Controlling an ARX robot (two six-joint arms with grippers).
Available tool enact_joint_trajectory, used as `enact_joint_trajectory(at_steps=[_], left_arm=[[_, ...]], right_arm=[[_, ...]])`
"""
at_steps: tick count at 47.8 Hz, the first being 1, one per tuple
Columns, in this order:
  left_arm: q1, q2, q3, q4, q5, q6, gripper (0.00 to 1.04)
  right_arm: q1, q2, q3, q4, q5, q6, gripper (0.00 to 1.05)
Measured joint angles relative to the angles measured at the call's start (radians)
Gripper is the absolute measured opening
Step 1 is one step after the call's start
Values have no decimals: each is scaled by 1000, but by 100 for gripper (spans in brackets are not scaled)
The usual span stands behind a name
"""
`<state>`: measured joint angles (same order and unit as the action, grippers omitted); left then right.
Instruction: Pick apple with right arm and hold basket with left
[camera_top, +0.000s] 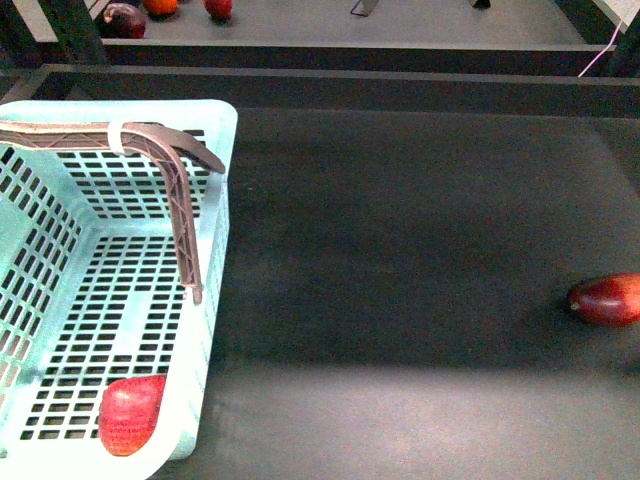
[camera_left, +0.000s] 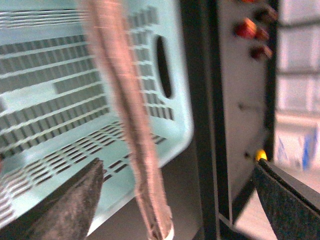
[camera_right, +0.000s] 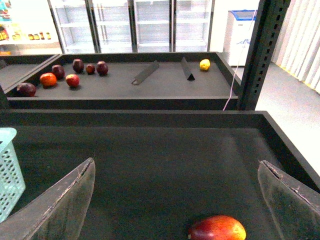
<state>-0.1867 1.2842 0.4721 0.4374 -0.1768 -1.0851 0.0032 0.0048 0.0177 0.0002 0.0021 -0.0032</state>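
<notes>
- Front view: the basket (camera_top: 215, 290) sits at the near left of the dark worktop (camera_top: 400, 250), with a round red apple (camera_top: 131, 413) already lying on its floor in the near right corner. The basket's brown handle reaches from the left over the basket's far part and bends down along the right wall. A darker, elongated red fruit (camera_top: 606, 298) lies at the right edge of the worktop, well apart from the basket. Neither arm is in this view.
- Left wrist view: blurred. The basket's brown handle crosses in front of the basket's slotted wall, beside its oval handle cut-out (camera_left: 164, 66). The two dark pads (camera_left: 70, 210) stand wide apart with the brown handle between them, so this claw is spread open.
- Right wrist view: the right claw (camera_right: 175, 205) is wide open and empty above the worktop, with the elongated red fruit below and between its pads. Basket corner shows at the left edge.
- Progress, as I judge it: the apple is in the basket and the left arm is at the basket, so little seems left unless another apple is wanted.
- Writing: none legible on the basket, the worktop or the fridges behind.
</notes>
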Motion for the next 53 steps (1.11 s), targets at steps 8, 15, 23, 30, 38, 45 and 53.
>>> enact_joint_trajectory(at_steps=[8, 15, 23, 30, 38, 45, 53], left_arm=[[45, -118, -183, 443, 38, 752, 47], [78, -217, -281, 426, 74, 1009, 17], [140, -363, -356, 358, 156, 1064, 3], [182, -471, -396, 292, 175, 1069, 3], [183, -541, -456, 271, 177, 1072, 3], [183, -662, -456, 169, 177, 1073, 3], [183, -811, -457, 31, 177, 1074, 3]], right_arm=[[0, 0, 0, 0, 0, 0, 96], [0, 0, 0, 0, 0, 0, 96], [0, 0, 0, 0, 0, 0, 96], [0, 0, 0, 0, 0, 0, 96], [0, 0, 0, 0, 0, 0, 96], [0, 0, 0, 0, 0, 0, 96], [0, 0, 0, 0, 0, 0, 96]])
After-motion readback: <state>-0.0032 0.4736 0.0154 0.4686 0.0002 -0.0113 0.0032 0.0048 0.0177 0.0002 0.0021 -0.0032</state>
